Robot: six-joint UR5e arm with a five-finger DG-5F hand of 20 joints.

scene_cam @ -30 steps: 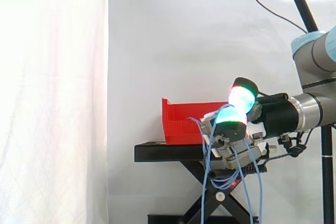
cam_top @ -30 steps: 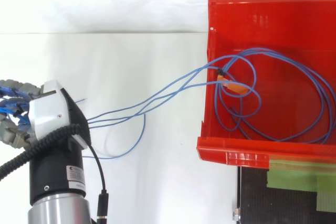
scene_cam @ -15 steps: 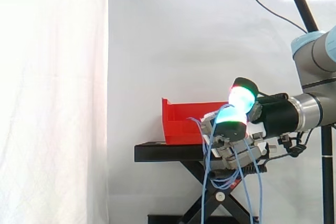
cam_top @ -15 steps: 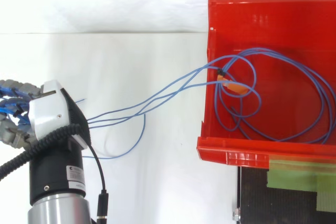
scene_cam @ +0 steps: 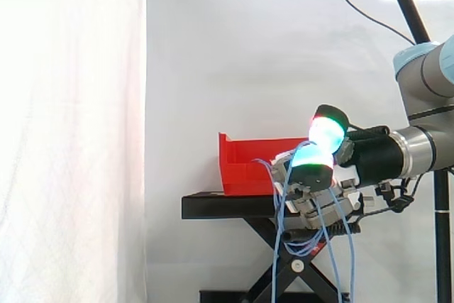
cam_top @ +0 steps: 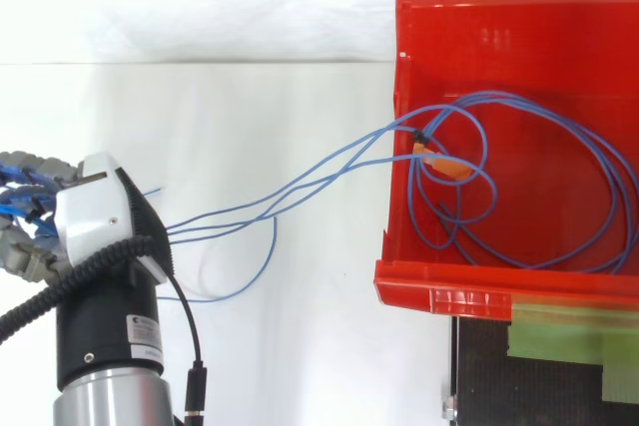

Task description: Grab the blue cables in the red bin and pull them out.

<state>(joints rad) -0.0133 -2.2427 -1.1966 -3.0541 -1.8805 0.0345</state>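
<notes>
Here the hand (cam_top: 95, 212), fingers curled round the blue cables (cam_top: 300, 187), holds them stretched from the red bin (cam_top: 449, 291).

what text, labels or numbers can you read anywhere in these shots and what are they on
No text can be read.
Small white mark on the black wrist housing behind the hand: too small to read.
On the red bin, green tape and blue cables: no print visible.

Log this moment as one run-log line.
hand: shut on thin blue cables | cables: part outside, loops inside red plastic bin | pull-out: not finished
</notes>
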